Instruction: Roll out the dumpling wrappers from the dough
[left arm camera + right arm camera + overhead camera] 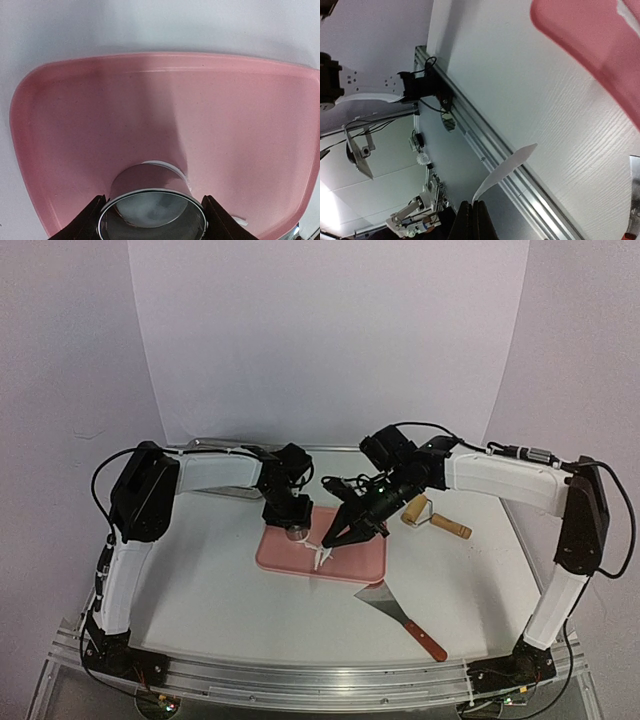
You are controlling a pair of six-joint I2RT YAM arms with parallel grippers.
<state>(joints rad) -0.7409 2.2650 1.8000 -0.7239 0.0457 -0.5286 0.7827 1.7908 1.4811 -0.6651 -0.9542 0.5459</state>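
Note:
A pink tray (350, 565) lies mid-table. My left gripper (293, 523) stands over the tray's far left corner, shut on a small metal ring cutter (150, 187) that rests upright on the tray (100, 125). Inside the ring shows a round white patch of dough (147, 212), the size of a dumpling wrapper, with a thin white edge at the cutter's foot. My right gripper (330, 543) hangs above the tray's middle, shut on a thin curved white scrap strip (505, 172) that dangles from its tips (474, 206). A small white scrap (241, 219) lies beside the cutter.
A wooden rolling pin (435, 521) lies right of the tray. A metal spatula (400, 615) with a red-brown handle lies in front of the tray's right corner. The aluminium rail (485, 145) marks the table's near edge.

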